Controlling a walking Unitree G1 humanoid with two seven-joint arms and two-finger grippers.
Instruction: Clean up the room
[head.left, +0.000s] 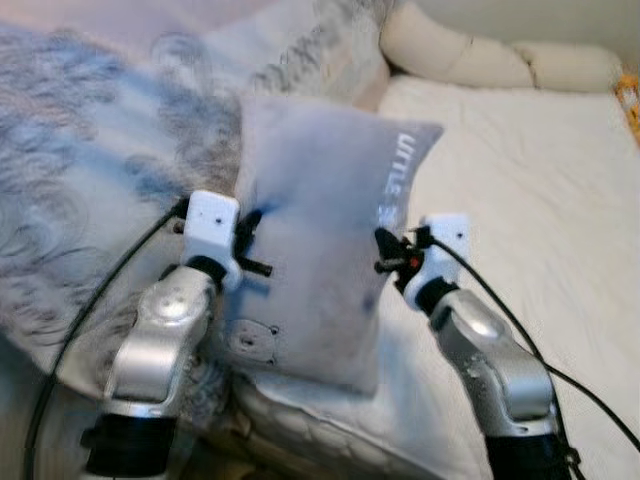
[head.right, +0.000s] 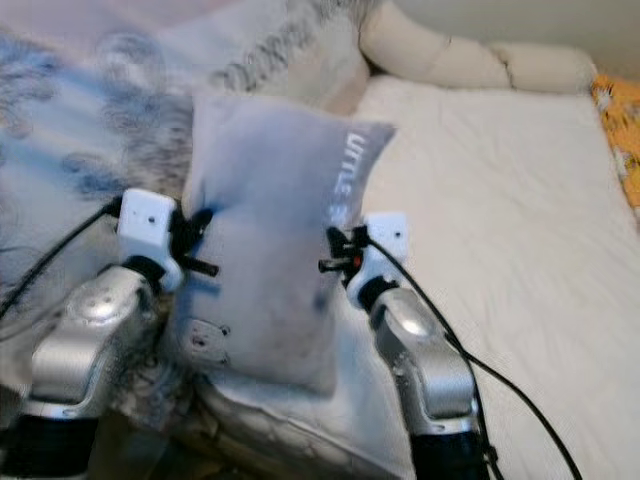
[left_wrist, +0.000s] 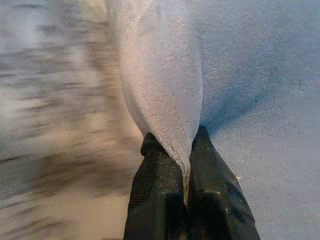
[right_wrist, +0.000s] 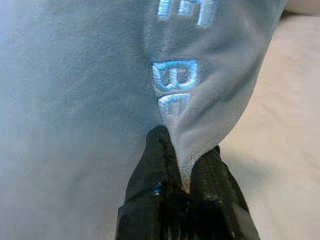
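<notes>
- Soft grey plush pillow (head.left: 320, 260) with pale blue embroidered lettering down one edge: held upright between the two arms, above the near edge of the bed, its lower corner hanging just over the rumpled bedding.
- Left gripper (left_wrist: 185, 165): black fingers (left_wrist: 155, 195) pinched tight on a fold of the pillow's left edge, fabric bunched between them.
- Right gripper (right_wrist: 187, 175): black fingers (right_wrist: 155, 165) clamped on the pillow's right edge, just below the embroidered letters.
- Silver arms with white wrist blocks: one on each side of the pillow, black cables trailing back from both.
- Grey-and-white swirl-patterned blanket (head.left: 90, 150): heaped on the left of the bed, behind and beside the pillow; blurred.
- Cream quilted mattress cover (head.left: 520, 200): spread flat to the right.
- Long cream bolster cushion (head.left: 470, 55): lying along the far end of the bed.
- Orange patterned item (head.right: 620, 120): at the far right edge, too little visible to identify.
</notes>
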